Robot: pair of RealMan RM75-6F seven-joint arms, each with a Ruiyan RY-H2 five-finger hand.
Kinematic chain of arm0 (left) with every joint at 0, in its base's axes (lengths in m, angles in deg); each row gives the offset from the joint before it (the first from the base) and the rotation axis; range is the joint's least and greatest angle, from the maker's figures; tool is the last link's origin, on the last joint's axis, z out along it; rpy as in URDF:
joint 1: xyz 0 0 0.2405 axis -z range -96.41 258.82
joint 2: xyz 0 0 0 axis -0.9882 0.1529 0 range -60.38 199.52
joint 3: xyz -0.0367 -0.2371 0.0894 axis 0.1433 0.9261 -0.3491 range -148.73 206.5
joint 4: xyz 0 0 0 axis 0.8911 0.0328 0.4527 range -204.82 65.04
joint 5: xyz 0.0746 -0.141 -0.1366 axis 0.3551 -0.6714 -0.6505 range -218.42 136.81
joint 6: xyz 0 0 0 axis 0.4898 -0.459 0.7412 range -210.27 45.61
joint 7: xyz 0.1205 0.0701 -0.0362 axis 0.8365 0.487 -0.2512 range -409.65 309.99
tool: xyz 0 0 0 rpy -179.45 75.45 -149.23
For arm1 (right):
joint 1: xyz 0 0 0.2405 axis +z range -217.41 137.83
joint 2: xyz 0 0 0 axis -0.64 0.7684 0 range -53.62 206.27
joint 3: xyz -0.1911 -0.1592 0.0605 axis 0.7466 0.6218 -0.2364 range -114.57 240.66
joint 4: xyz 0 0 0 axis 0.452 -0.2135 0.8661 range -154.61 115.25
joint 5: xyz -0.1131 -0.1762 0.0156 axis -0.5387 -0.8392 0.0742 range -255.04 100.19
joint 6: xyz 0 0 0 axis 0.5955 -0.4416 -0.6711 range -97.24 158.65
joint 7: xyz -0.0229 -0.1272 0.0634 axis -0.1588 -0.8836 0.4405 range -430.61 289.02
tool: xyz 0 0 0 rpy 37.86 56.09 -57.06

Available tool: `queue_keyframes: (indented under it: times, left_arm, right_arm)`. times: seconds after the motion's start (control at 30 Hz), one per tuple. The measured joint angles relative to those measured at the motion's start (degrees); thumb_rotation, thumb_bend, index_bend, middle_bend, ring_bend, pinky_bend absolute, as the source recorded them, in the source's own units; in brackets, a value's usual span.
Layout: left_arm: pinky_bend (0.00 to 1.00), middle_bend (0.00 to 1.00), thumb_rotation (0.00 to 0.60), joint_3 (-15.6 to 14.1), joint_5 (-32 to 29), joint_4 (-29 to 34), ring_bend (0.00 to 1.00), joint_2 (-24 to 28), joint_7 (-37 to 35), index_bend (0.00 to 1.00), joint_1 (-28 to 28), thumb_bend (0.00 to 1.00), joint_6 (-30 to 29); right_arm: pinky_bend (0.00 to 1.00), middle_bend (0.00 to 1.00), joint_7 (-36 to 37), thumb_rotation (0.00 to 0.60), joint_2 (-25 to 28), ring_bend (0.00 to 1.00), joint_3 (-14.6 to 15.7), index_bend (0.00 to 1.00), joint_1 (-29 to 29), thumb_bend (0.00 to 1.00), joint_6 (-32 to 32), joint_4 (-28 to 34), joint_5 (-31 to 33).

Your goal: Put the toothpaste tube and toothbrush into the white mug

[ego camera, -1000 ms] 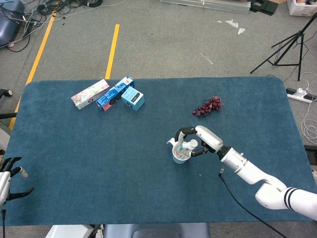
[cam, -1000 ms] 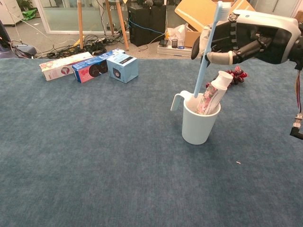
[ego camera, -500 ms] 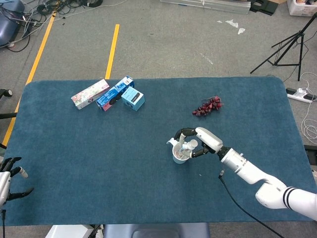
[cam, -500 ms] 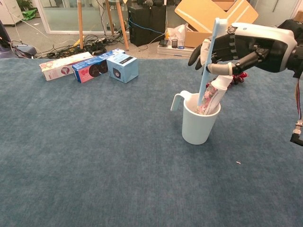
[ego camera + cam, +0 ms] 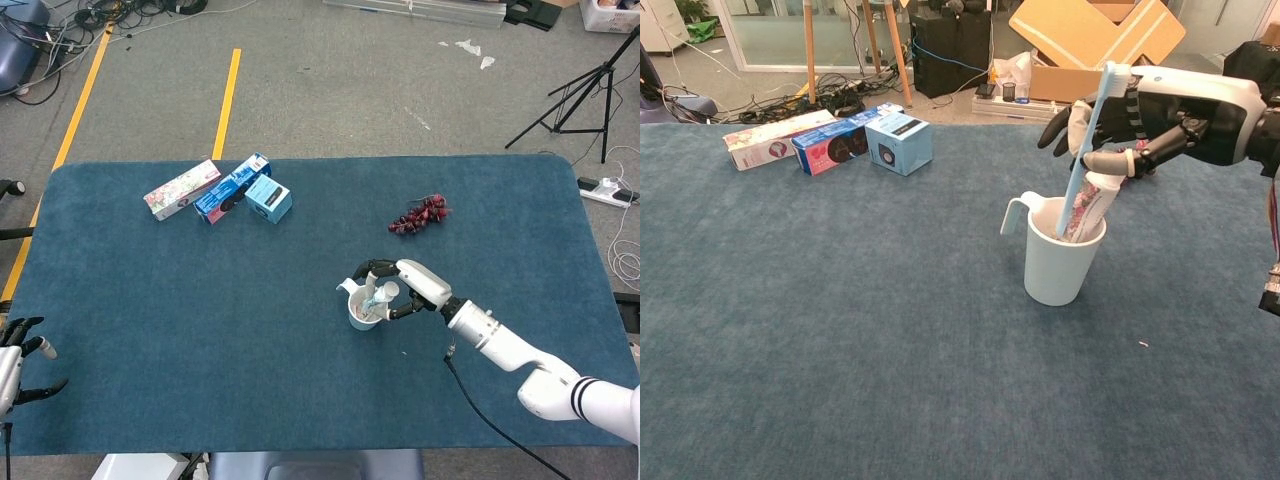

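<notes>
The white mug (image 5: 1058,262) stands upright right of the table's middle, its handle to the left; it shows from above as the mug (image 5: 360,315). The pink patterned toothpaste tube (image 5: 1086,204) stands in it, leaning right. My right hand (image 5: 1162,112) hovers just above and right of the rim and pinches the light blue toothbrush (image 5: 1088,135) between thumb and fingers. The brush is tilted, head up, with its lower end inside the mug. From above, the right hand (image 5: 417,287) covers the mug's right side. My left hand (image 5: 17,362) hovers at the near left table edge, fingers spread, holding nothing.
Three boxes lie in a row at the far left: a white-pink one (image 5: 775,138), a blue one (image 5: 835,145) and a light blue cube (image 5: 900,142). A bunch of dark red grapes (image 5: 418,214) lies behind the mug. A cable (image 5: 480,410) hangs under my right forearm.
My right hand has come down toward the mug with the toothbrush, and the brush's lower end has sunk deeper inside. The left hand has not moved.
</notes>
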Motion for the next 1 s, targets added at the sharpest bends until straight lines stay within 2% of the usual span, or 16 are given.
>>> queue_keyframes:
  times: [0.63,0.83,1.0]
  left_arm:
    - [0.24,0.17,0.600,-0.03,-0.05,-0.03,0.11,-0.02,0.06,0.51,0.05,0.00,0.13]
    - [0.24,0.17,0.600,-0.05,-0.12,-0.06,0.11,-0.11,0.29,0.51,0.12,0.00,0.24]
    - [0.24,0.17,0.600,0.03,-0.24,-0.09,0.11,-0.15,0.18,0.51,0.14,0.00,0.26]
  right_arm:
    - [0.33,0.28,-0.41,0.600,2.09,0.24,-0.15,0.45,-0.58,0.20,2.48,1.17,-0.14]
    - [0.33,0.28,-5.19,0.600,4.45,0.24,-0.69,0.45,-1.52,0.18,3.78,3.59,0.34]
    - [0.32,0.28,-15.07,0.600,6.37,0.24,-1.36,0.44,-3.00,0.17,4.20,5.99,2.09]
